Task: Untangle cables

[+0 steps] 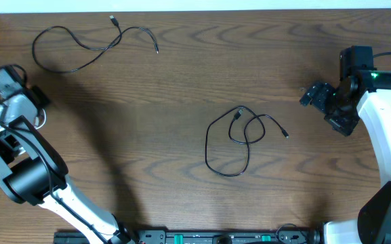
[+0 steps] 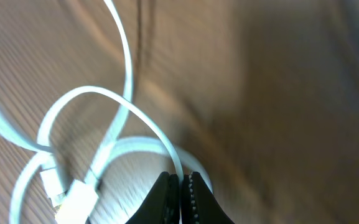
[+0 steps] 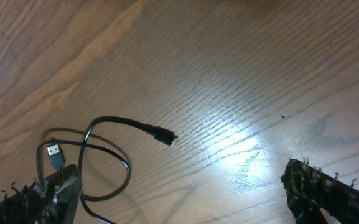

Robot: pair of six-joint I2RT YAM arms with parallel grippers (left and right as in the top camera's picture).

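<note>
A white cable (image 2: 104, 99) lies in loose loops on the table, its flat plug (image 2: 76, 199) at the lower left of the left wrist view. My left gripper (image 2: 180, 183) is shut on one strand of it; overhead, this gripper (image 1: 36, 98) is at the far left. One black cable (image 1: 80, 47) sprawls at the back left. Another black cable (image 1: 239, 139) lies coiled at the centre, and it also shows in the right wrist view (image 3: 104, 155). My right gripper (image 3: 179, 193) stands open just right of that coil, touching nothing.
The wooden table's far edge (image 1: 195, 9) runs along the top. The left arm's body (image 1: 26, 169) reaches across the front left, and the right arm (image 1: 385, 135) stands along the right side. A black rail (image 1: 215, 237) runs along the front edge.
</note>
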